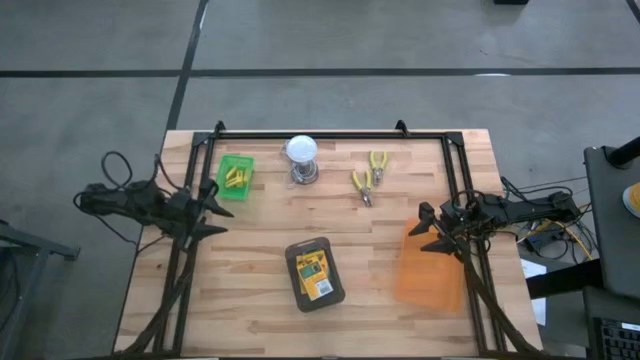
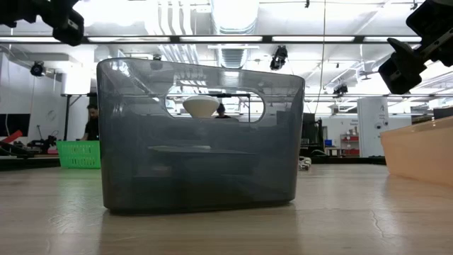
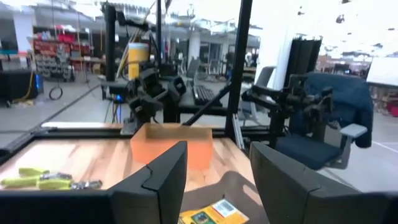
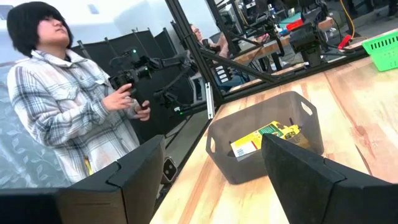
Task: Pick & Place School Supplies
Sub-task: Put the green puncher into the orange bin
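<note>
Crayon boxes: flat green-and-yellow crayon boxes point(image 1: 314, 273) lie inside the dark grey plastic bin point(image 1: 291, 252) at the table's near middle, long axis running front to back.
Yellow sticks: short yellow stick pieces point(image 1: 235, 178) sit in the small green basket point(image 1: 223, 166), just beside the left arm.
Left gripper point(image 1: 222, 208): raised at the left edge, fingers parted, pinching nothing.
Right gripper point(image 1: 431, 230): spread wide and empty, beside the translucent orange tub point(image 1: 427, 283).
Key relation: the bin lies between the 2 arms (roughly level with both); the left looks nearer the sticks, the right nearer the tub.

Pale planked wooden table point(image 1: 260, 215), smoky translucent plastic bin point(image 2: 202, 134), orange, seemingly matt plastic bin point(image 1: 430, 270).
</note>
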